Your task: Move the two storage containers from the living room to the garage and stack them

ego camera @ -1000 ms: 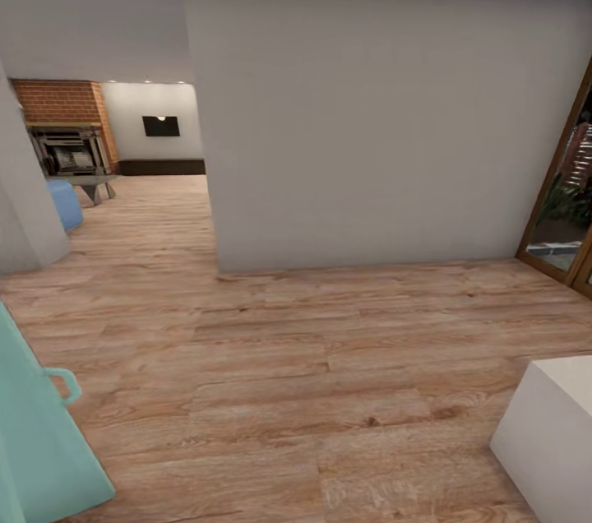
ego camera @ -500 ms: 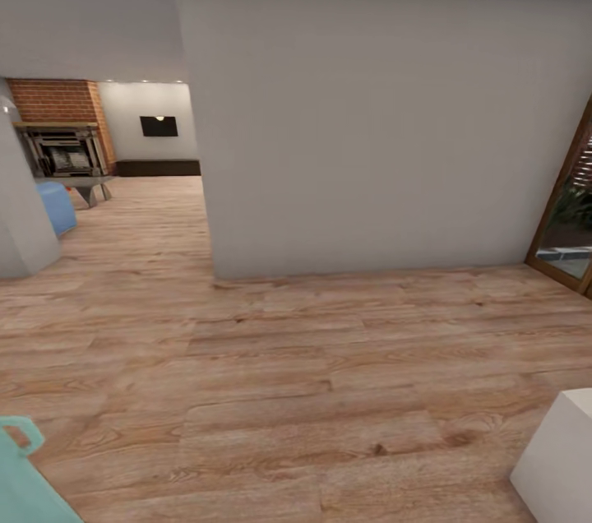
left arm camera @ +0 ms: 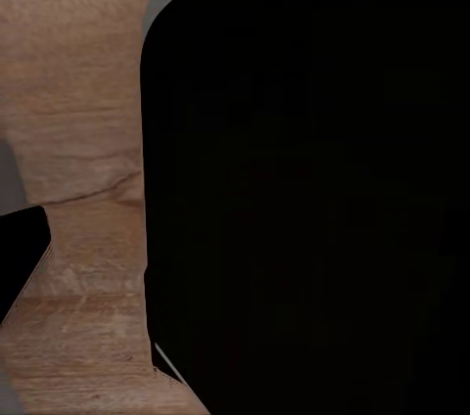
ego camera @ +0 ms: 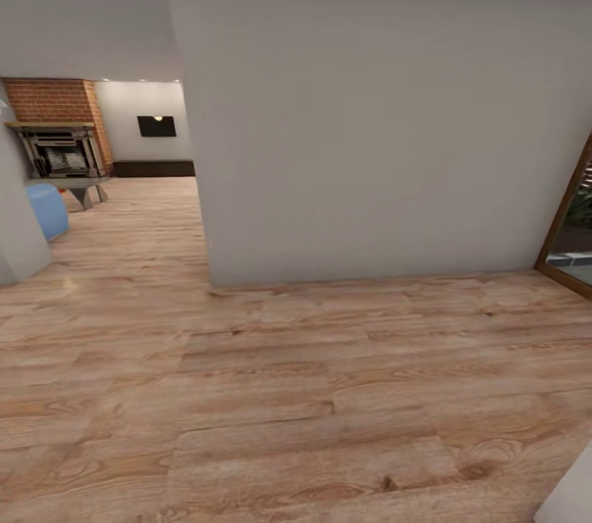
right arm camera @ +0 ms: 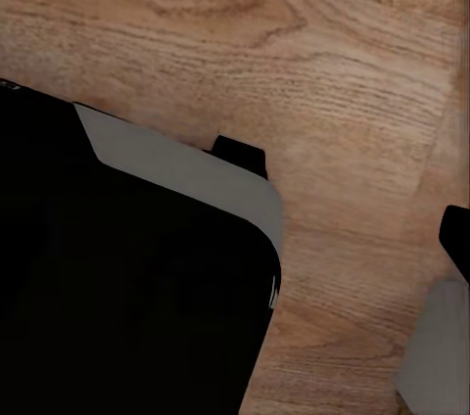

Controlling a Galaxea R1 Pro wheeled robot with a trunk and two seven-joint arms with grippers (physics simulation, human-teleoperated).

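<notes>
From the head camera we look down over a light wood-plank floor (ego camera: 271, 391) that runs across the whole lower half of the scene. A broad plain grey-white wall (ego camera: 370, 112) stands straight ahead of us, its base meeting the planks. To the left of its near corner, an opening leads into the living room (ego camera: 123, 178) beyond. There we see a brick fireplace (ego camera: 57, 128) with a dark firebox, a low table (ego camera: 78, 187) in front of it, and the rounded blue end of a sofa (ego camera: 45, 210) just beside a near wall edge. A small dark rectangle (ego camera: 156, 126) hangs on the far wall of that room, under a row of ceiling lights. At the right edge a wood-framed glass door (ego camera: 571, 227) shows greenery behind the pane. A pale corner (ego camera: 575, 490) of something white sits at the lower right edge. We cannot make out the two storage containers from this view, so we cannot tell where they lie.

From the left wrist camera we see a large black rounded body (left arm camera: 304, 190) with a thin grey rim, close to the lens, and wood planks behind it. We cannot tell how the left jaws stand.

From the right wrist camera we see a similar black mass with a grey edge (right arm camera: 127, 268) over the same wood grain, plus a grey piece (right arm camera: 441, 346) at the frame's border. We cannot tell the state of the right jaws either, nor whether they touch anything.
</notes>
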